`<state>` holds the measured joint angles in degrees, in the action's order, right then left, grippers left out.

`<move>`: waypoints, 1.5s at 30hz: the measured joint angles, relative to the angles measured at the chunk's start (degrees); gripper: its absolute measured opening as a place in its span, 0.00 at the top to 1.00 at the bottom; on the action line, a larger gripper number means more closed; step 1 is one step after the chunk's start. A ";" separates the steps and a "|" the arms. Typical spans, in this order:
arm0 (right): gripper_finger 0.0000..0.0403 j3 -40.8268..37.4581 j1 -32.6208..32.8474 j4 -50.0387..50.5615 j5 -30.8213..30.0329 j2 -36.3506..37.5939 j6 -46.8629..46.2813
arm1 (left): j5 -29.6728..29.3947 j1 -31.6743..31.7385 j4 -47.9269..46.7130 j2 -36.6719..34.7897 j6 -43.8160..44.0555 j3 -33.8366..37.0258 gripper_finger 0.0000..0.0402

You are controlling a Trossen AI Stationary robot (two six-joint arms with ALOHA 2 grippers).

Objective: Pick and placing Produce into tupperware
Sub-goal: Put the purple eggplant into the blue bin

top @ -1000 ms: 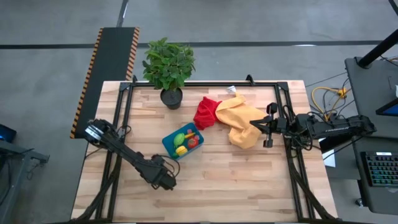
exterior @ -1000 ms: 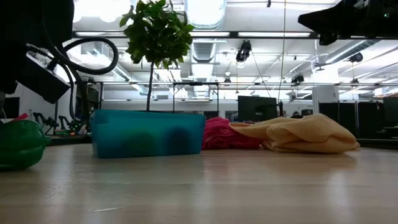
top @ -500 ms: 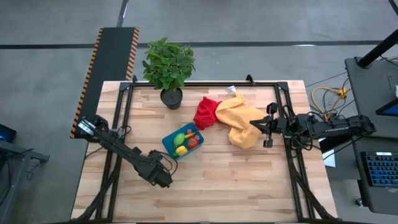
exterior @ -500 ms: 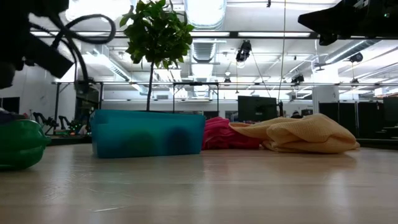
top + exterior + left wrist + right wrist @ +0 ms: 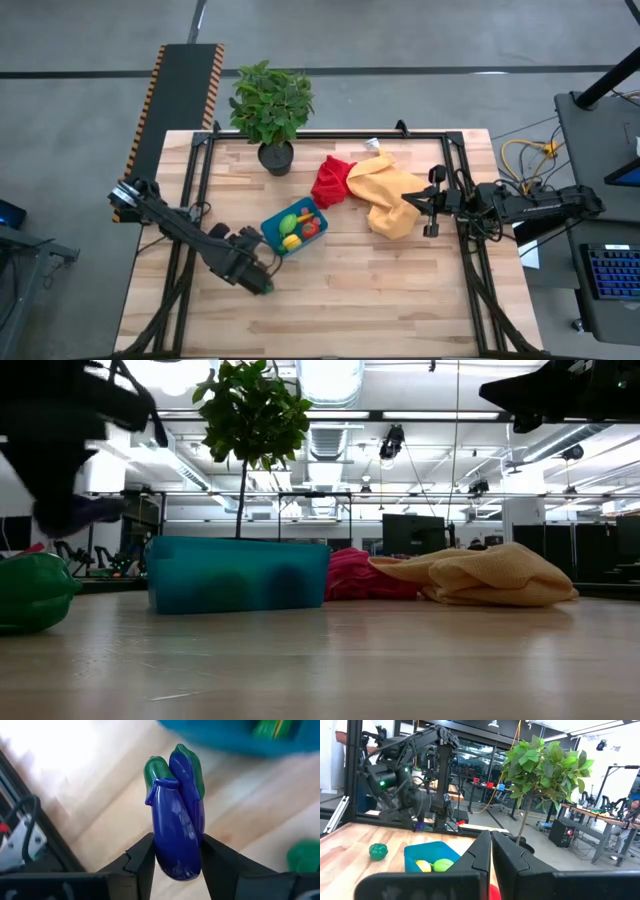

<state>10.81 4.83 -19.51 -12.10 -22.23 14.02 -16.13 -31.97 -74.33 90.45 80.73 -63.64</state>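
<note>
Teal tupperware (image 5: 274, 229) mid-table, holding yellow, green, red produce (image 5: 297, 226).

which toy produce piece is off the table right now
The glossy blue-purple plastic eggplant, clamped in the left pincer. The green pepper toy sits on the wood; the rest lie in the teal plastic tupperware.

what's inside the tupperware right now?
In the high view the tupperware holds a green piece, a yellow piece and a red piece. Anything beneath them is covered. The eggplant is not in yet; the left gripper grips it.
</note>
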 joint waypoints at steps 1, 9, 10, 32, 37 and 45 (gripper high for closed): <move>0.98 0.00 0.01 -0.02 -0.02 0.01 -0.02 | -1.48 0.00 0.02 -0.45 0.42 0.03 0.70; 0.98 0.00 0.01 -0.02 -0.01 0.01 0.11 | -13.64 0.02 0.62 -2.51 1.12 -0.06 0.70; 0.98 0.00 -0.01 -0.02 -0.02 0.01 0.11 | -15.16 0.02 0.74 -2.53 1.10 -0.06 0.70; 0.98 0.00 -0.01 -0.02 -0.02 0.01 0.00 | -31.19 0.51 15.19 -2.24 -0.77 4.66 0.70; 0.98 0.00 0.01 -0.02 -0.01 0.01 0.00 | -31.25 0.90 22.59 -2.20 -3.44 8.28 0.70; 0.98 0.00 0.00 -0.01 0.00 0.01 0.04 | -31.11 1.68 25.05 -2.09 -3.58 11.54 0.70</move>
<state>10.81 4.83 -19.51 -12.10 -22.22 14.06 -47.24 -30.28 -49.28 88.36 77.14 -52.11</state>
